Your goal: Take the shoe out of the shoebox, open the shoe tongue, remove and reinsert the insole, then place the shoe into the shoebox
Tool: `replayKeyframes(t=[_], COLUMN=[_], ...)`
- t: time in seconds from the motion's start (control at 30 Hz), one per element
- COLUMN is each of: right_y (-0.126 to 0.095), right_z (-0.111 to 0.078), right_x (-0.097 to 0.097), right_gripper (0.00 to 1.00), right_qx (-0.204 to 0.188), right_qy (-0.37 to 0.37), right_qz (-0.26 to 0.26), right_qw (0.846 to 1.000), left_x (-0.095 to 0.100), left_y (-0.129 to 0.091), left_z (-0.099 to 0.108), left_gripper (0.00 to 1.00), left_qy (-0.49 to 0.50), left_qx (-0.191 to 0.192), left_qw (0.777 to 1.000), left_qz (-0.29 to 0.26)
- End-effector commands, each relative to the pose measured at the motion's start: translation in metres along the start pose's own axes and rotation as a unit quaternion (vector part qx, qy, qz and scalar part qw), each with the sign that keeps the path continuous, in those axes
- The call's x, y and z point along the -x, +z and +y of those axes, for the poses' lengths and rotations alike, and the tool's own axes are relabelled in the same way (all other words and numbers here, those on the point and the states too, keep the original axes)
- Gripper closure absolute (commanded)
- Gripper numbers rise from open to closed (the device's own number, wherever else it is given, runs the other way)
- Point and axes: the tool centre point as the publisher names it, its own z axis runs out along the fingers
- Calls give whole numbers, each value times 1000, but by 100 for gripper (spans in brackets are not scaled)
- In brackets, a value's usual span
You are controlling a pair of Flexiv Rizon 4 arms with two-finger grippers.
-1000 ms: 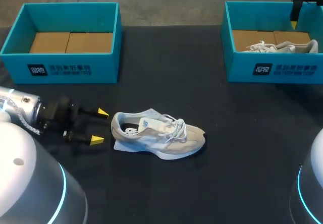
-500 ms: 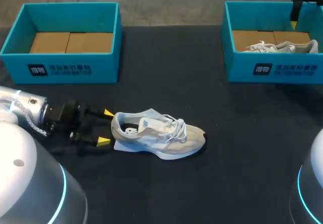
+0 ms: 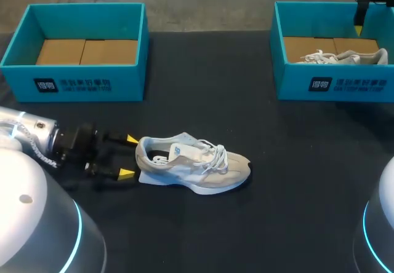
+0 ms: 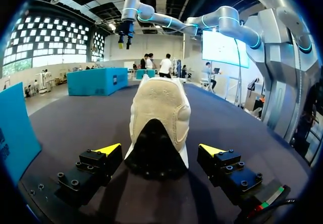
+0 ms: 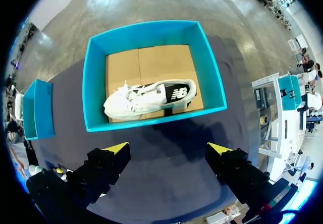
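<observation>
**Risk: heel pushed, not gripped**

Left gripper [image 3: 128,156] is spread wide. The shoe [image 3: 194,162] lies on the table [image 3: 277,193], heel just ahead between the tips. Closing short could shove or tip it. Right gripper [image 5: 169,148], spread and empty, hovers above the shoebox [image 5: 151,120].

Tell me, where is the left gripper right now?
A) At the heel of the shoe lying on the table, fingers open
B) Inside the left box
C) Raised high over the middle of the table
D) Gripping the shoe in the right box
A: the left gripper sits low at the heel of the shoe on the table, its yellow tips spread to either side of the heel, not clamping it.
</observation>
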Motion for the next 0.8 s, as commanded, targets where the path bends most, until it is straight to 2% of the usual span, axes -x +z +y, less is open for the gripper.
replayKeyframes(t=[0.03,0.2,0.23,0.37,0.8], right_y=[0,0,0,0,0], right_z=[0,0,0,0,0], right_x=[0,0,0,0,0], right_gripper=[0,0,0,0,0], right_qx=[0,0,0,0,0], right_qy=[0,0,0,0,0], right_qz=[0,0,0,0,0], right_qw=[1000,1000,1000,1000,1000], left_x=[-3,-5,-4,-1,2], left_y=[-4,-17,-27,-42,-51], left_z=[1,4,5,10,16], left_gripper=[0,0,0,0,0], left_qy=[-2,-9,-15,-17,-17], left_qx=[0,1,-2,-3,2], left_qw=[1000,1000,1000,1000,1000], left_qz=[-4,0,4,7,9])
